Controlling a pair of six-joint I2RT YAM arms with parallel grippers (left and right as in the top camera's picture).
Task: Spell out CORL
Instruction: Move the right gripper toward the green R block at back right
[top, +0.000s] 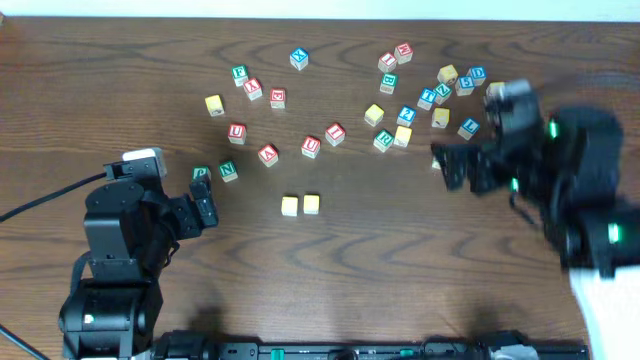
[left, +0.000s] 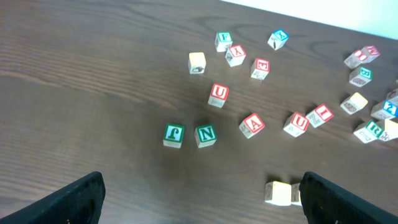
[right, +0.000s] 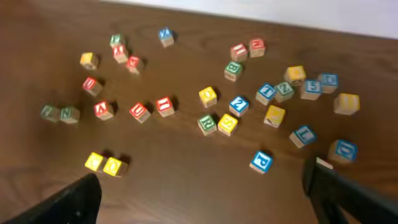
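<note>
Wide-open, empty left hand (left: 205, 200) and right hand (right: 208, 198) poised above desk (top: 400, 265). Paired yellow cubes (top: 311, 204) apparently the word's start; green R cube (right: 208, 123), blue L cube (right: 303, 135) not yet fetched.

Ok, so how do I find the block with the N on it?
On the table's left side, just past the left arm's open black claw, two green-faced blocks sit side by side, away from the others. The N block is the right-hand one; its partner shows a different letter.
</note>
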